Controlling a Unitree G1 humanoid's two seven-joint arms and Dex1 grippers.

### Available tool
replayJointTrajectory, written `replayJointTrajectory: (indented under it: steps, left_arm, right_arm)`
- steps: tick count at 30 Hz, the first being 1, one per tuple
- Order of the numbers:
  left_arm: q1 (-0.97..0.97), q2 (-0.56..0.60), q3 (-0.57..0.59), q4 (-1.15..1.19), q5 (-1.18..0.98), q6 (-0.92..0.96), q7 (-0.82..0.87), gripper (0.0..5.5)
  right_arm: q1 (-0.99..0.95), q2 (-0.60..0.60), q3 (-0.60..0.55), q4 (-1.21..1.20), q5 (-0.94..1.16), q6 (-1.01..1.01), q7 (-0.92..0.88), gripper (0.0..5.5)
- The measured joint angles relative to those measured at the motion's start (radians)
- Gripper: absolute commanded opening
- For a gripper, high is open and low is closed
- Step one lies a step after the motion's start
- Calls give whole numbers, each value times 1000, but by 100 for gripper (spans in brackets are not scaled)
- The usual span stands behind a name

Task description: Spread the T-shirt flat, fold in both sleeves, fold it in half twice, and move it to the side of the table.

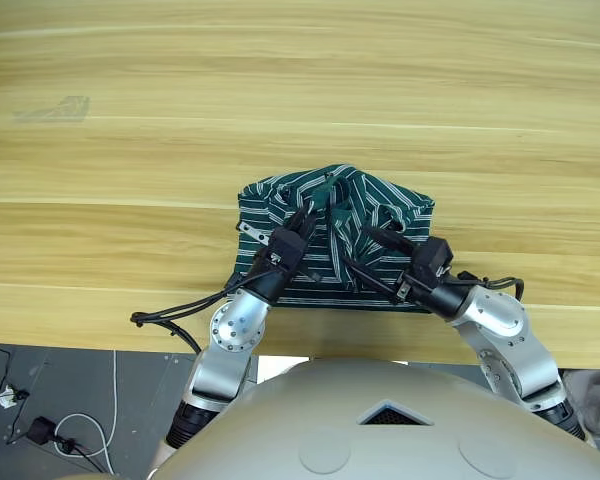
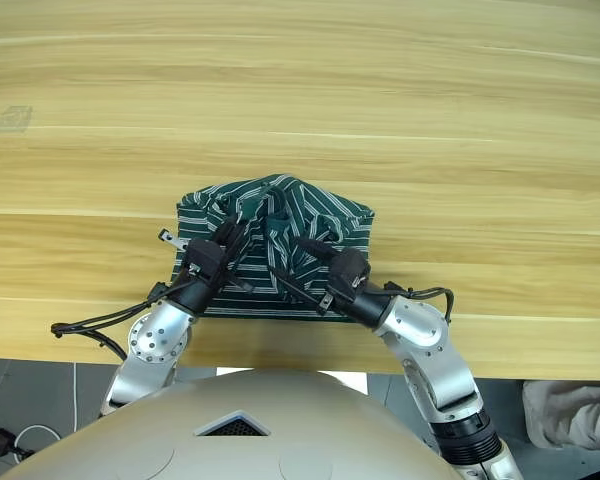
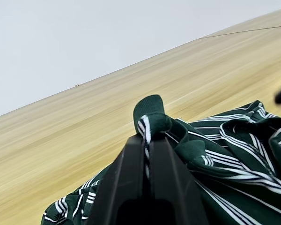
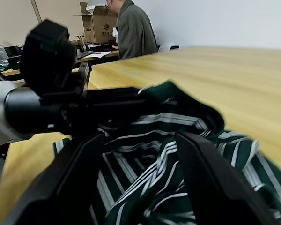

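A broad table (image 1: 280, 80) of pale wood laminate, with long straight grain lines, takes up most of the head views. Grey floor (image 1: 80, 390) with loose cables (image 1: 40, 430) lies beyond the table's near edge, on the robot's left. In the left wrist view a plain pale wall (image 3: 84, 37) stands behind the table's far side.

The T-shirt (image 1: 380, 195) lies on the table against its near edge, about midway along it. It is dark green with thin white stripes mostly in threes, soft knit cloth gathered into a rumpled, roughly square heap. The stripes run in different directions across its ridges and folds. Its hem side lies fairly straight along the table's edge, and its far side bulges into a rounded hump.

Both arms come up over the near edge of the table, with silver forearms and black wrists, and angle inward toward each other above the cloth. The left gripper (image 3: 145, 140) sits over the heap's left half. Its two black fingers are pressed together on a raised ridge of cloth, and a rolled green lip with a white stripe pokes up just past the tips. The right gripper (image 1: 365, 250) is over the right half, its forearm bent in from the right. Its fingers (image 4: 75, 173) are half open, with striped cloth bunched in the gap between them. Whether they touch the cloth cannot be told.
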Motion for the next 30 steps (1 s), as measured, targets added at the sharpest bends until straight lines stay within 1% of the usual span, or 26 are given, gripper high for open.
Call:
replayJointTrajectory:
  steps: [5,19,25,26,29,30]
  left_arm:
    - [0,5,-15,-1,18,-19,3,3]
    - [15,31,-49,-42,28,-127,-7,3]
    - [15,34,-49,-42,27,-139,-10,0]
    - [15,34,-49,-42,27,-139,-10,0]
    - [15,36,-48,-42,27,-139,-12,0]
    - [15,37,-48,-42,27,-139,-12,0]
  right_arm:
    - [-4,63,23,32,-91,-49,-62,278]
    - [-5,87,64,172,-279,-232,-101,278]
    - [-17,107,64,245,-316,-250,-130,188]
    - [-20,108,63,250,-318,-253,-132,164]
    - [-32,116,63,264,-326,-267,-138,117]
    - [-34,123,61,272,-326,-268,-141,92]
